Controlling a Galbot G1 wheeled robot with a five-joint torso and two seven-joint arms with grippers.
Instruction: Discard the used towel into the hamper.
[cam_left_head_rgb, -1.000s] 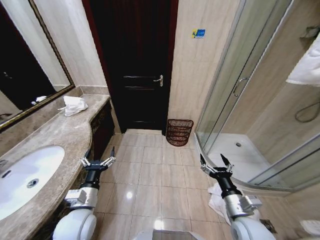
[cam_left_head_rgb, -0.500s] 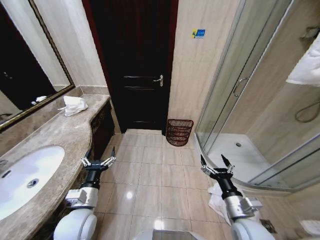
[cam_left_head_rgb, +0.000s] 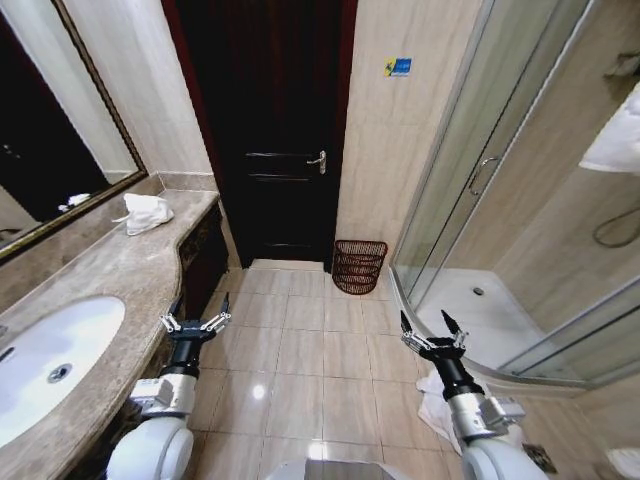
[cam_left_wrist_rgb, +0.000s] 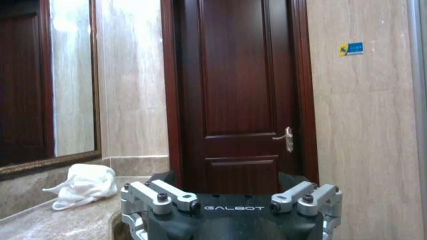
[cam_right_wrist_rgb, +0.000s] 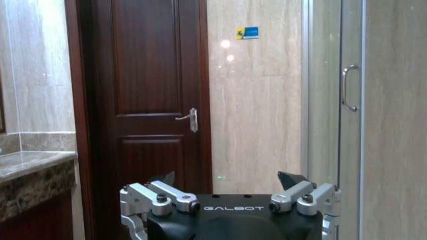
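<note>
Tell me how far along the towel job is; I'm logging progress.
Nothing looks done: the crumpled white towel lies on the counter near the mirror, and the hamper stands on the floor beside the door. Nothing is in hand: the left gripper and right gripper are open, empty, over the floor. Pickup, carry and drop remain.

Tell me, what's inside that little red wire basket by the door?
Through the thin bars of the hamper I see only the wall and floor tiles, nothing that looks like a towel. Its very bottom is too small to tell. A crumpled white towel sits on the counter.
</note>
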